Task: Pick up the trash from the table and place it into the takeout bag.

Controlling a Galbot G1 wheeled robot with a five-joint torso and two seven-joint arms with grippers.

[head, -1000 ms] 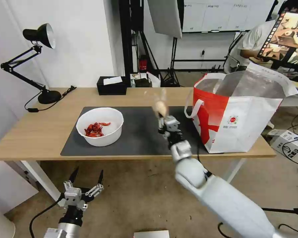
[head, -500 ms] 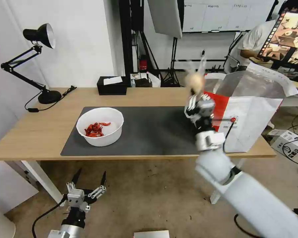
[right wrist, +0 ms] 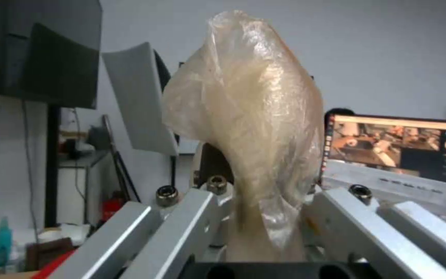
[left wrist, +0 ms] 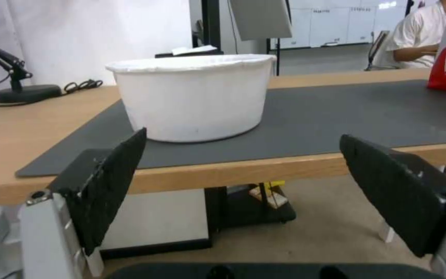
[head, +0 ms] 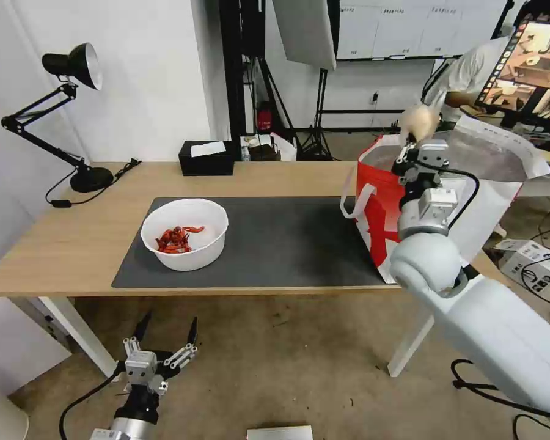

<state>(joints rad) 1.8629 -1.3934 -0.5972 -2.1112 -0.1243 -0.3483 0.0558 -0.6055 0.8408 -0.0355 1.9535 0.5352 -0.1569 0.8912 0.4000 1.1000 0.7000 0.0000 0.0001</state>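
Beige crinkly ball, kind of onion-looking, sits pinched in the right pincer, which is up over the open takeout bag, so that piece looks nearly binned. Well off to that pincer's left, the white bowl of red shells waits on the worktop. Left wrist view: left pincer gapes wide, in front of the worktop edge, bowl ahead of it. Right wrist view: the ball looks like filmy, translucent wrap, clamped at its base.
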